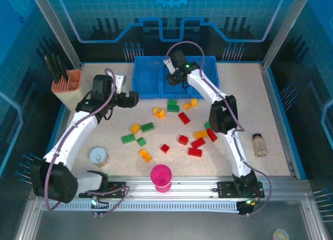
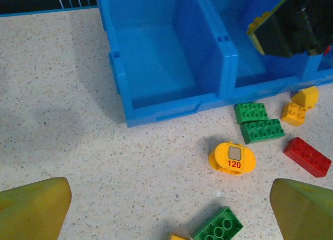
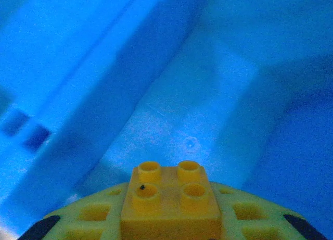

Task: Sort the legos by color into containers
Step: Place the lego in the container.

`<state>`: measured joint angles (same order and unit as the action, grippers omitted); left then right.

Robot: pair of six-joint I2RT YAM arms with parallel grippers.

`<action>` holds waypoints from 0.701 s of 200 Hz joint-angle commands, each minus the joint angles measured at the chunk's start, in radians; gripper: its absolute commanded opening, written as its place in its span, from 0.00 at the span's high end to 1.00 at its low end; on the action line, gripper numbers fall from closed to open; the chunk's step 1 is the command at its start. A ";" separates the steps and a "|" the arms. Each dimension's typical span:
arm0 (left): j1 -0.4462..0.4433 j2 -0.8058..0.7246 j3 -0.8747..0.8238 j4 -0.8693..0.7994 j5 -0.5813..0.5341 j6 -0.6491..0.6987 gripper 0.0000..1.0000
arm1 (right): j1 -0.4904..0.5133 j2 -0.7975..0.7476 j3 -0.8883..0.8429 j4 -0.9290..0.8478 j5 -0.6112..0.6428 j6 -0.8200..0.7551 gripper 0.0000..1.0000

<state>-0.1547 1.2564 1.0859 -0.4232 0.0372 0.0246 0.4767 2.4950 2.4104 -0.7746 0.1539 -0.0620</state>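
Observation:
My right gripper (image 1: 173, 76) hangs over the middle compartment of the blue tray (image 1: 147, 78), shut on a yellow four-stud lego (image 3: 170, 198). Below the brick lies that compartment's bare floor (image 3: 208, 110). My left gripper (image 2: 170, 198) stands open above the table in front of the tray's left compartment (image 2: 161, 68), nothing between its fingers (image 2: 36, 206). Near it lie a round yellow piece marked 120 (image 2: 232, 156), two green legos (image 2: 258, 123), a red one (image 2: 307, 155) and another green one (image 2: 218, 227). More red, green and orange legos (image 1: 196, 143) are scattered mid-table.
A peach tool holder (image 1: 66, 86) stands at the back left. A pink ribbed cup (image 1: 161, 177) and a tin can (image 1: 98, 156) sit near the front edge. A small bottle (image 1: 258, 144) lies at the right.

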 commanded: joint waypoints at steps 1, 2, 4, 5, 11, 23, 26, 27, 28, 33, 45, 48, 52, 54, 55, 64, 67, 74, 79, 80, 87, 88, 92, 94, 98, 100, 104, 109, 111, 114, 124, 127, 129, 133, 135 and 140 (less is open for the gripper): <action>-0.008 0.016 -0.009 0.005 0.000 0.003 0.01 | -0.003 0.057 0.082 -0.032 -0.027 -0.018 0.77; -0.008 0.016 -0.012 0.009 0.001 0.003 0.01 | -0.003 0.059 0.082 -0.032 -0.027 -0.018 0.76; -0.009 0.015 -0.017 0.017 0.004 0.003 0.01 | -0.005 0.061 0.082 -0.031 -0.028 -0.018 0.76; -0.008 0.014 -0.021 0.022 0.006 0.003 0.01 | -0.004 0.062 0.081 -0.031 -0.028 -0.019 0.76; -0.008 0.012 -0.036 0.040 0.022 0.003 0.01 | -0.005 0.068 0.079 -0.027 -0.028 -0.018 0.75; -0.008 0.009 -0.051 0.066 0.041 -0.001 0.01 | -0.009 0.070 0.064 -0.018 -0.034 -0.017 0.74; -0.008 0.009 -0.053 0.072 0.043 -0.003 0.01 | -0.010 0.070 0.061 -0.016 -0.035 -0.017 0.73; -0.008 0.009 -0.053 0.073 0.043 -0.003 0.01 | -0.009 0.069 0.059 -0.014 -0.035 -0.017 0.73; -0.008 0.009 -0.053 0.074 0.043 -0.003 0.01 | -0.010 0.068 0.057 -0.012 -0.036 -0.017 0.73; -0.008 0.010 -0.055 0.080 0.042 -0.003 0.01 | -0.010 0.062 0.046 -0.005 -0.039 -0.016 0.72; -0.008 0.017 -0.052 0.085 0.044 0.001 0.01 | -0.013 0.047 0.023 0.013 -0.050 -0.015 0.68; -0.008 0.020 -0.051 0.086 0.043 0.002 0.01 | -0.013 0.042 0.019 0.016 -0.052 -0.016 0.67; -0.009 0.023 -0.050 0.088 0.044 0.001 0.01 | -0.013 0.037 0.015 0.018 -0.056 -0.018 0.66; -0.009 0.024 -0.052 0.089 0.044 0.001 0.01 | -0.015 0.034 0.014 0.019 -0.057 -0.019 0.65; -0.009 0.025 -0.051 0.090 0.043 0.001 0.01 | -0.014 0.033 0.013 0.019 -0.057 -0.020 0.65; -0.012 0.033 -0.047 0.093 0.040 -0.001 0.01 | -0.013 0.018 0.009 0.020 -0.065 -0.025 0.62; -0.012 0.037 -0.046 0.091 0.037 -0.003 0.01 | -0.013 0.011 0.008 0.019 -0.068 -0.025 0.61; -0.014 0.046 -0.042 0.089 0.032 -0.005 0.01 | -0.013 -0.006 0.003 0.016 -0.075 -0.029 0.60; -0.015 0.054 -0.038 0.086 0.027 -0.005 0.01 | -0.012 -0.021 -0.004 0.014 -0.077 -0.029 0.59; -0.016 0.054 -0.036 0.085 0.027 -0.005 0.01 | -0.012 -0.025 -0.006 0.014 -0.077 -0.029 0.59; -0.020 0.064 -0.029 0.079 0.019 -0.005 0.01 | -0.010 -0.049 -0.018 0.013 -0.080 -0.029 0.58; -0.020 0.066 -0.028 0.078 0.018 -0.005 0.01 | -0.010 -0.053 -0.021 0.013 -0.081 -0.028 0.58; -0.022 0.071 -0.025 0.075 0.014 -0.003 0.01 | -0.008 -0.067 -0.029 0.008 -0.085 -0.029 0.56; -0.023 0.074 -0.024 0.074 0.012 -0.003 0.01 | -0.007 -0.075 -0.033 0.005 -0.087 -0.029 0.55; -0.025 0.078 -0.022 0.072 0.009 -0.002 0.01 | -0.006 -0.090 -0.041 -0.001 -0.090 -0.029 0.53; -0.026 0.079 -0.021 0.072 0.006 -0.002 0.01 | -0.006 -0.098 -0.047 -0.004 -0.090 -0.029 0.52; -0.026 0.083 -0.020 0.071 0.001 -0.002 0.01 | -0.005 -0.114 -0.059 -0.009 -0.089 -0.027 0.51; -0.026 0.086 -0.018 0.070 -0.003 -0.002 0.01 | -0.004 -0.137 -0.081 -0.011 -0.088 -0.027 0.50; -0.026 0.088 -0.017 0.069 -0.005 -0.002 0.01 | -0.004 -0.147 -0.092 -0.011 -0.087 -0.026 0.50; -0.026 0.090 -0.017 0.069 -0.008 -0.001 0.01 | -0.002 -0.160 -0.110 -0.010 -0.087 -0.026 0.49; -0.027 0.095 -0.017 0.066 -0.015 0.001 0.01 | 0.002 -0.223 -0.172 -0.005 -0.089 -0.023 0.45; -0.028 0.096 -0.017 0.067 -0.019 0.001 0.01 | 0.002 -0.239 -0.191 -0.004 -0.089 -0.023 0.45; -0.027 0.096 -0.017 0.065 -0.020 0.001 0.01 | 0.003 -0.250 -0.204 -0.003 -0.088 -0.021 0.45; -0.026 0.097 -0.017 0.064 -0.022 0.002 0.01 | 0.004 -0.271 -0.230 -0.003 -0.087 -0.017 0.46; -0.027 0.098 -0.016 0.064 -0.024 0.002 0.01 | 0.005 -0.282 -0.245 -0.003 -0.087 -0.015 0.46; -0.028 0.099 -0.015 0.061 -0.027 0.000 0.01 | 0.009 -0.312 -0.284 -0.002 -0.085 -0.012 0.45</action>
<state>-0.1761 1.3479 1.0428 -0.3546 0.0387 0.0246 0.4713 2.3520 2.2414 -0.7681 0.0887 -0.0834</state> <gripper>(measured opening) 0.992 0.542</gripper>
